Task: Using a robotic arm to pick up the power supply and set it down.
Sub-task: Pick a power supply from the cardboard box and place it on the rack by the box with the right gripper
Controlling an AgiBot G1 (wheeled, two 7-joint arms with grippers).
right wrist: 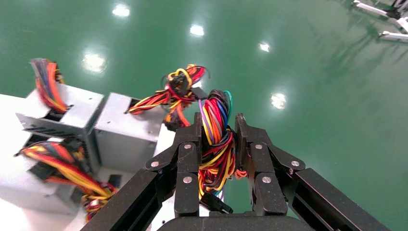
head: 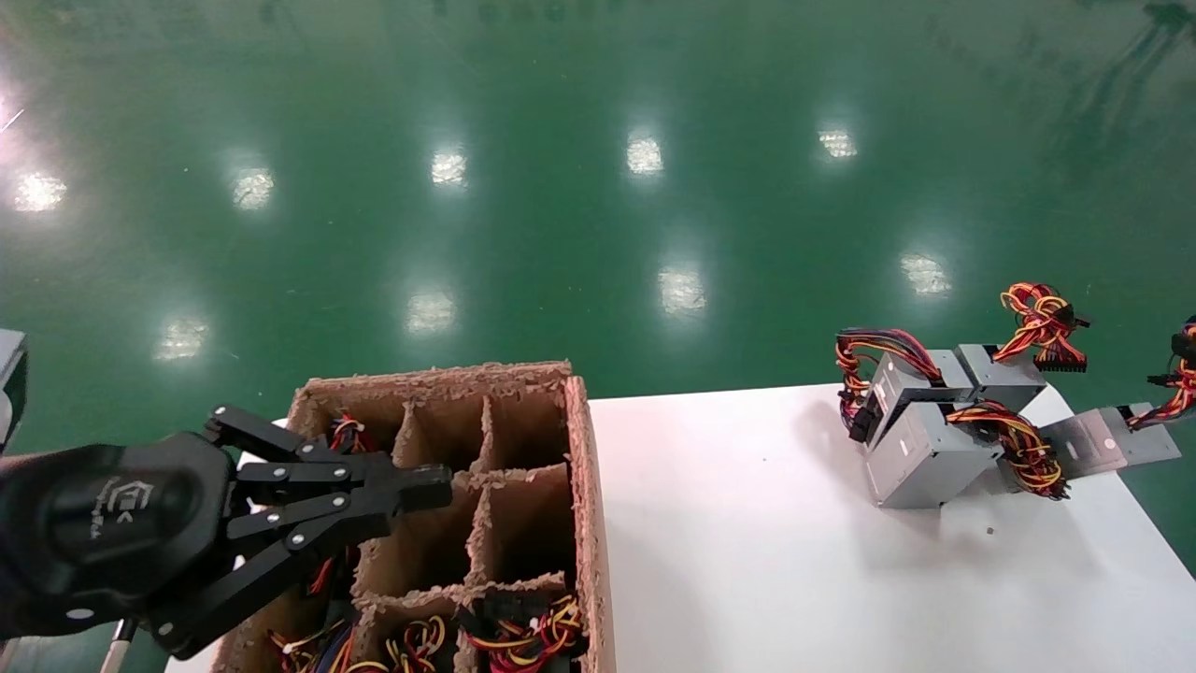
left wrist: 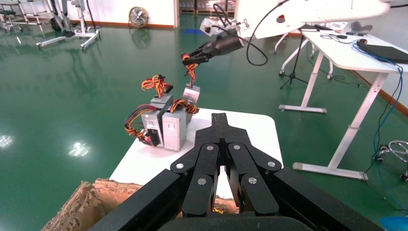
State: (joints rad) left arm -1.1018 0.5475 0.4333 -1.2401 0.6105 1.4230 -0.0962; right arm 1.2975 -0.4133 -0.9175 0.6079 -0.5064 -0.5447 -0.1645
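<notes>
Green floor backs right end effector [right wrist: 217, 127] clamping power supply [left wrist: 191, 93] wires.

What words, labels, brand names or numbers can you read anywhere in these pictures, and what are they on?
Nothing can be read outright.
White logo with small lettering beside it, on the left gripper housing over the cardboard divider box: too small and blurred to quote.
Power supply dangling by the wire bundle that the right gripper clamps: no legible label.
Grey power supplies piled on the white table: no readable text.
</notes>
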